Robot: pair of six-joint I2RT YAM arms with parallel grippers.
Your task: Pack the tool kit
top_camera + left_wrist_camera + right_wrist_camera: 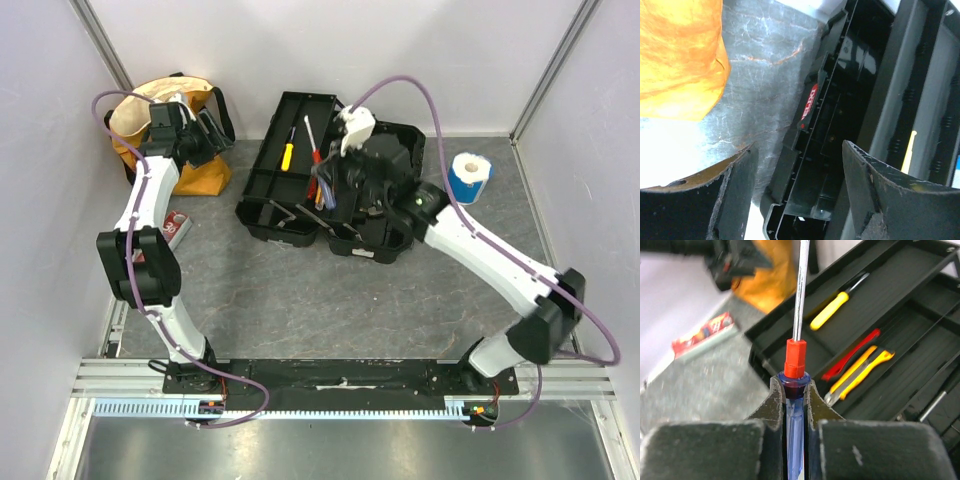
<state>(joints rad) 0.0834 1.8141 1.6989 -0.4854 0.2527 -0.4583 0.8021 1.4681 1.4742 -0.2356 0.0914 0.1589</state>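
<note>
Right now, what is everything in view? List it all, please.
tool kit: one, black, open, table centre
yellow-handled screwdriver: one, yellow, kit's tray
red tool: one, red, in the kit
utility knife: one, yellow, beside the red tool
bag: one, yellow-orange, far left
packet: one, red-white, left of kit
roll: one, blue-white, right of kit
blue-handled screwdriver: one, blue, in right pincer
left pincer: one, black, open, by the bag
right pincer: one, black, shut on the blue-handled screwdriver

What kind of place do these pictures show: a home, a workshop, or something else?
Probably a laboratory robot test cell. Plain white panel walls enclose a grey table, and the left arm and right arm are bolted to an aluminium rail at its near edge.
</note>
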